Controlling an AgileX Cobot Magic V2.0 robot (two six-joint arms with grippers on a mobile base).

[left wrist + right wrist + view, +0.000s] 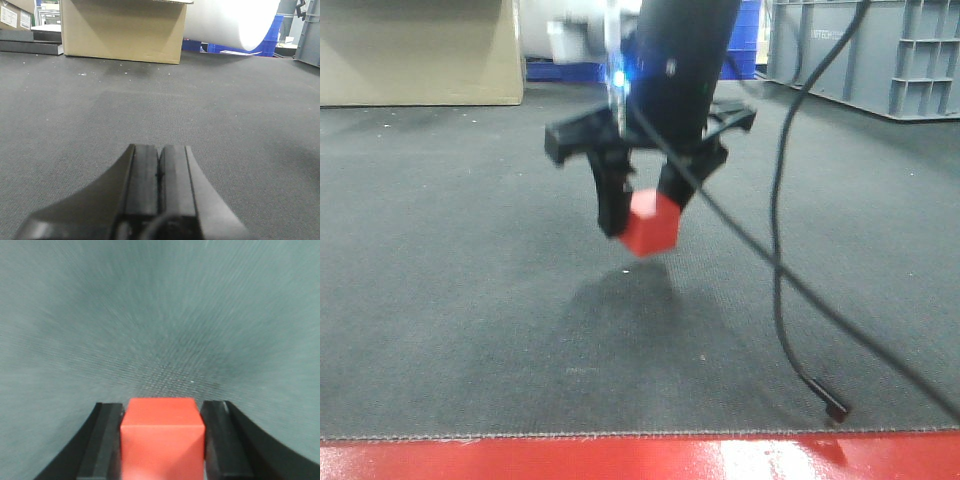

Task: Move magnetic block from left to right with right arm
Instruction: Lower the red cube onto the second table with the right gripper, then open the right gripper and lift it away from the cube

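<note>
The magnetic block (pixel 650 225), a plain bright red cube, hangs above the dark mat with its shadow under it. My right gripper (pixel 642 215) is shut on it, a black finger on each side. From the right wrist the magnetic block (pixel 162 437) fills the gap between the two black fingers (pixel 102 440), and the mat beyond is blurred. My left gripper (pixel 160 162) is shut with nothing in it, its pads pressed together well above the mat.
A dark grey mat (pixel 470 300) covers the table, with a red strip (pixel 640 458) along its near edge. A black cable (pixel 790 290) dangles at right, its plug near the mat. A cardboard box (pixel 122 30), a grey crate (pixel 880 50) and blue crates stand at the back.
</note>
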